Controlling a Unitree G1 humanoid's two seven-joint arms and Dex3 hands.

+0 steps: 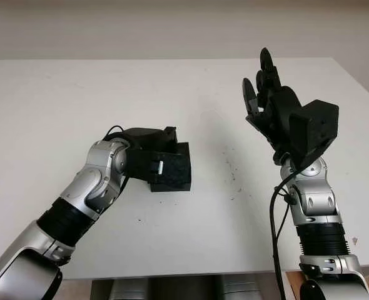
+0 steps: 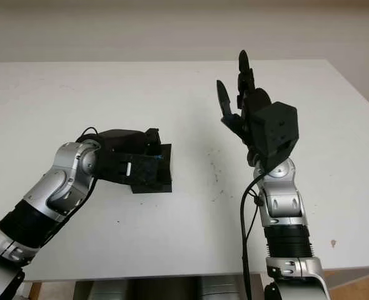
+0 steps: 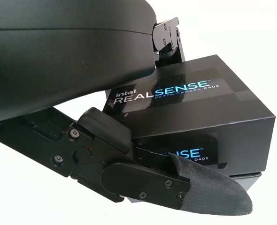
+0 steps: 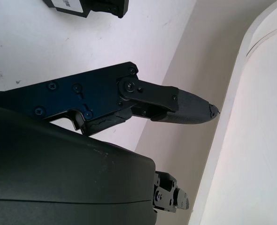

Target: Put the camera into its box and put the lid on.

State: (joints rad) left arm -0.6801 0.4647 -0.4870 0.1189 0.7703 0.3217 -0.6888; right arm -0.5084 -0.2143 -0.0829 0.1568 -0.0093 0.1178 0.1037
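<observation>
The left hand [image 1: 148, 157] is closed around the black box [image 1: 172, 167], one finger [image 3: 209, 192] pressed against the box's near side wall and the palm shell over its top; the lid [image 3: 185, 101], printed with a depth-camera label, sits on the box, with a thin seam showing along its lower edge, so it may not be fully seated. The camera itself cannot be seen and is presumably inside. The box rests on the white bench [image 1: 59, 106]. To the box's right, well apart from it and raised above the bench, the right hand [image 1: 266, 94] is open and holds nothing. To finish well, press the lid down evenly over the box, keeping the base flat on the bench, then release without dragging it.
</observation>
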